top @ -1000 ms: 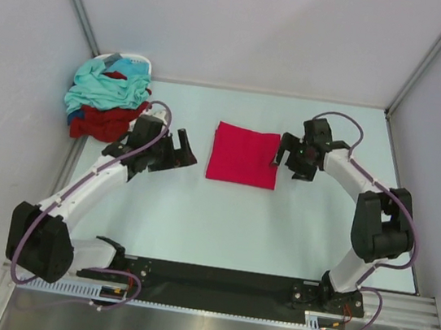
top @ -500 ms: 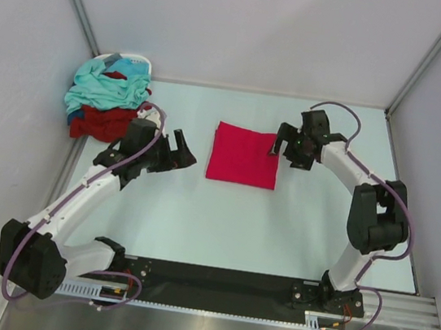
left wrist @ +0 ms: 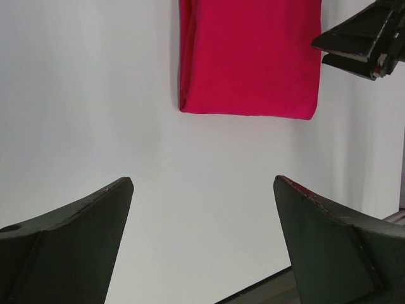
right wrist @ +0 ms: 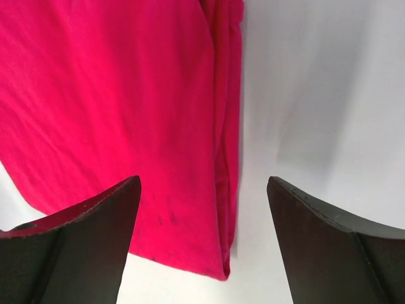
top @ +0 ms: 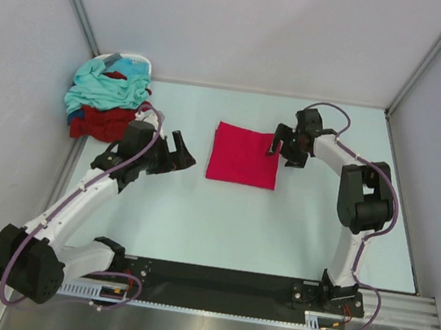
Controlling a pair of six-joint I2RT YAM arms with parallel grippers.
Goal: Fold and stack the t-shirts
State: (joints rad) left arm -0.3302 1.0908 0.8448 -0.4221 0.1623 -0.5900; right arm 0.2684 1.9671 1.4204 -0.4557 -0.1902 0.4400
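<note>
A crimson-pink t-shirt (top: pixel 244 155) lies folded into a flat rectangle at the table's middle; it also shows in the left wrist view (left wrist: pixel 250 54) and the right wrist view (right wrist: pixel 114 95). A heap at the far left holds a light teal t-shirt (top: pixel 104 87), a dark maroon t-shirt (top: pixel 103 122) and a bit of dark blue. My left gripper (top: pixel 183 153) is open and empty, just left of the folded shirt. My right gripper (top: pixel 276 147) is open and empty, over the folded shirt's right edge (right wrist: pixel 229 145).
A small white basket (top: pixel 128 60) lies under the heap at the far left corner. Grey walls with metal posts close the table on three sides. A black rail (top: pixel 221 280) runs along the near edge between the arm bases.
My right gripper has moved left and away, and lower, staying at the folded shirt's right edge. My left gripper has shifted slightly. The shirts have not moved.
</note>
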